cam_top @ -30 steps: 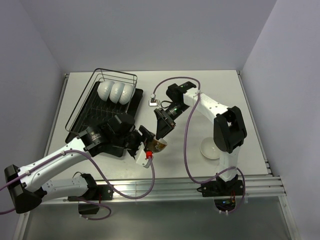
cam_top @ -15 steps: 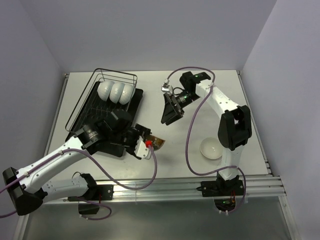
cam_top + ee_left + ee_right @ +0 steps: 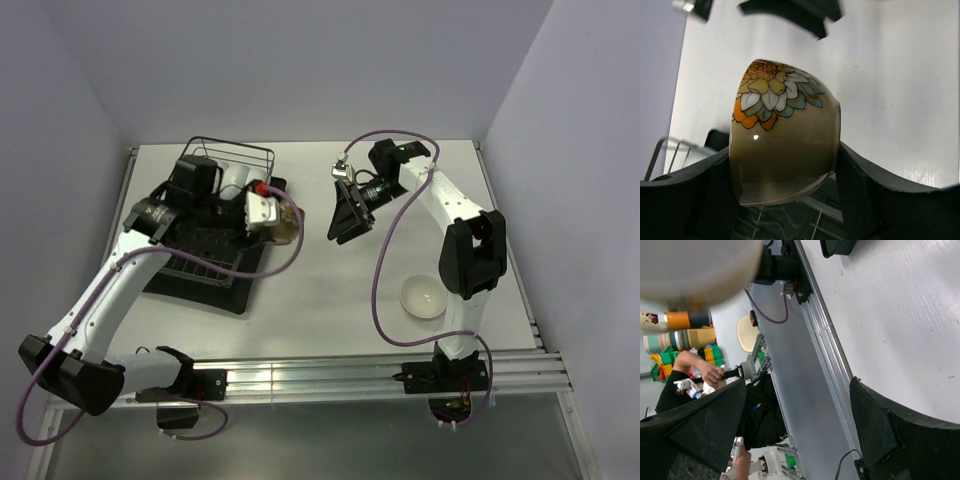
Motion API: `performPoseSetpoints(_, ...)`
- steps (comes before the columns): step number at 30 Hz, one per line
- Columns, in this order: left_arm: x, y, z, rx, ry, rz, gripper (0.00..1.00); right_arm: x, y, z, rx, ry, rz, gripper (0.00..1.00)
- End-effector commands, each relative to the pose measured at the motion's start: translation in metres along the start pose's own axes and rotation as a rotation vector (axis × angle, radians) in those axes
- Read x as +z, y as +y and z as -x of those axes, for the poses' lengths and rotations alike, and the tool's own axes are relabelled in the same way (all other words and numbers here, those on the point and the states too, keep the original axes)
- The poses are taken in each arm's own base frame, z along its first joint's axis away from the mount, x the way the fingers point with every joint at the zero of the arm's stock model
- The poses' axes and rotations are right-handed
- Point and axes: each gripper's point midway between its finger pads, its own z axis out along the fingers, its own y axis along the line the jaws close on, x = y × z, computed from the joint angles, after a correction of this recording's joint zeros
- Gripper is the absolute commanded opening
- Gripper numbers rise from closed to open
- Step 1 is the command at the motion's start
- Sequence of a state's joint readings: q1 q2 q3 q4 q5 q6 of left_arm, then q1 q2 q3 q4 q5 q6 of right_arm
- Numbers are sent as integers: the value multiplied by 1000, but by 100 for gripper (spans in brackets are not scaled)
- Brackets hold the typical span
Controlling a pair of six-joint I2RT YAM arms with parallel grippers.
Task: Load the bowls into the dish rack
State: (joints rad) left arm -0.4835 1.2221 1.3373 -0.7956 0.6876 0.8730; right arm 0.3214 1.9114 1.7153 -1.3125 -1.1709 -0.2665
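The dish rack (image 3: 190, 262) sits far left on the table (image 3: 330, 290). White bowls (image 3: 236, 180) stand at its far end. By its right edge, the left gripper (image 3: 272, 215) holds a brown flowered bowl (image 3: 785, 150) between its fingers. The right gripper (image 3: 343, 230) hangs in the middle, fingers wide, holding nothing. One white bowl (image 3: 424, 298) sits near right.

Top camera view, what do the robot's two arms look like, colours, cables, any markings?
Both the left arm and the right arm have white tubular links with bulky black joints and black jaws. A loose purple cable runs along each. The left wrist carries a red fitting. No lettering is legible.
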Motion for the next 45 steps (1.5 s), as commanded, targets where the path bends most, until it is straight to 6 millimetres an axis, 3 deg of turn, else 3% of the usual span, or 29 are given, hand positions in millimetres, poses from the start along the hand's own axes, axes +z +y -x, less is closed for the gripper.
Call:
performPoseSetpoints(1,-24,19,19,-27,-96,2,0,-6,17,-1,-59,-21,7,91)
performPoseSetpoints(2,-36,33,15,-32,-90,40,0,-6,17,-1,-59,-20,7,91)
performPoseSetpoints(4,-41,42,9,-70,-99,38,0,-6,17,-2,-56,-19,8,91)
performPoseSetpoints(6,-59,54,-2,-101,-82,65,0,-5,16,-2,-55,-17,10,91)
performPoseSetpoints(11,-81,67,-36,-132,-27,60,0,-5,15,-3,-51,-15,10,92)
performPoseSetpoints(19,-112,66,-97,-230,55,77,0,-3,11,-7,-38,-10,10,92)
performPoseSetpoints(23,-113,55,-115,-234,89,70,0,0,9,-9,-36,-3,4,92)
performPoseSetpoints(40,-100,-12,-145,-151,153,-24,0,12,4,-18,-33,26,-27,92)
performPoseSetpoints(45,-96,-15,-154,-164,162,-46,0,13,5,-19,-34,30,-29,92)
